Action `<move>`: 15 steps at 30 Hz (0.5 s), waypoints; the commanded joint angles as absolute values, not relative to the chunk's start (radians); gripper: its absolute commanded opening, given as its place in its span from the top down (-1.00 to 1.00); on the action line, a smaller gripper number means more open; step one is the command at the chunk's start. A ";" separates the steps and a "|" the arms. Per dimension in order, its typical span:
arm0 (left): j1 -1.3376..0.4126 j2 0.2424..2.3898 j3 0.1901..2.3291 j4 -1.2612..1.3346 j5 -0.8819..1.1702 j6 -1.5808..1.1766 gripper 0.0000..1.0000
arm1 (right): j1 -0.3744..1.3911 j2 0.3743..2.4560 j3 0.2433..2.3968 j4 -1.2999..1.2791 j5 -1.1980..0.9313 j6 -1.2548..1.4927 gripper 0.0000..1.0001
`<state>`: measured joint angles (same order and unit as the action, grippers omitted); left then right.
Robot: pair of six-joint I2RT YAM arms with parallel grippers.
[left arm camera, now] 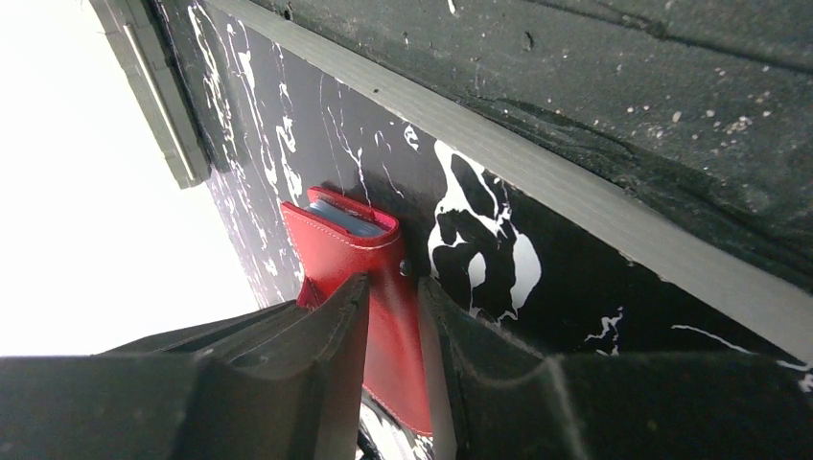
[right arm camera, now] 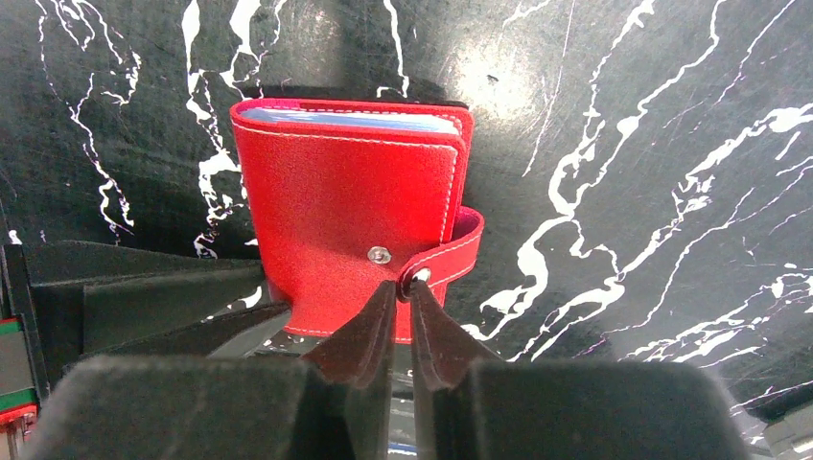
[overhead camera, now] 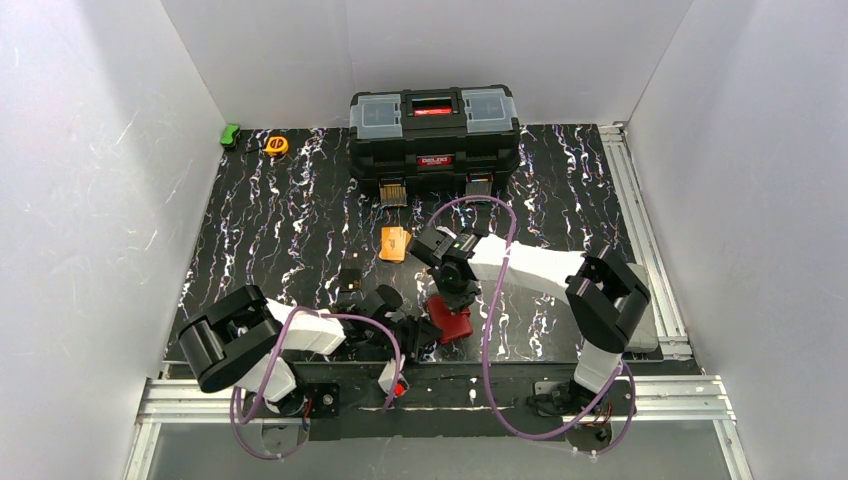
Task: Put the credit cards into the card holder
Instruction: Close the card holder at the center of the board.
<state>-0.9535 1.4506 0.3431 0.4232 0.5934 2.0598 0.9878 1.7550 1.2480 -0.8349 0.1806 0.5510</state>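
Card holder [right arm camera: 355, 201] is seen folded shut, flat on the mat [overhead camera: 280, 240], near the front edge, about mid-width, between the two arms. Blue-grey pocket edges are visible along its far side. Snap tab [right arm camera: 458, 251] is wrapped round the right edge but not fastened; the pale stud [right arm camera: 380, 254] on the cover is left exposed.

Right gripper [right arm camera: 403, 292] is positioned above the holder, pointing down. Its fingers are pressed nearly together, with the tab end caught between the tips. Left gripper [left arm camera: 393, 283] is brought in low from the left. Its fingers are closed on the holder's near-left part, and red cover fills the gap between them.

Orange credit cards [overhead camera: 394, 243] are found in a small pile mid-mat, well apart from the holder, on the toolbox side.

The mat is black with white marble-like veins. A black toolbox [overhead camera: 435, 135] is set at the back, against the wall. A yellow tape measure [overhead camera: 276, 145] and a small green item [overhead camera: 230, 135] are placed in the back-left corner. The workspace is enclosed by plain white walls [overhead camera: 90, 200] on three sides. Aluminium rails [overhead camera: 640, 200] are run along the right side and the near edge.
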 commanded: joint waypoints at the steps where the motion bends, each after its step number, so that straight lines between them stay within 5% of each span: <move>1: -0.963 1.458 0.298 0.273 0.573 2.016 0.49 | 0.986 1.755 1.282 -0.830 0.182 0.549 0.71; 4: -0.965 1.456 0.293 0.275 0.575 2.013 0.49 | 0.986 1.755 1.281 -0.830 0.185 0.552 0.97; 15: -0.968 1.451 0.297 0.262 0.550 1.995 0.49 | 0.986 1.709 1.236 -0.778 0.112 0.518 0.97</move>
<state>-0.9600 1.4418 0.3344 0.4297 0.5816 2.0480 0.9878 1.7550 1.2469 -0.8238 0.1631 0.5453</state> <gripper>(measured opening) 0.253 0.023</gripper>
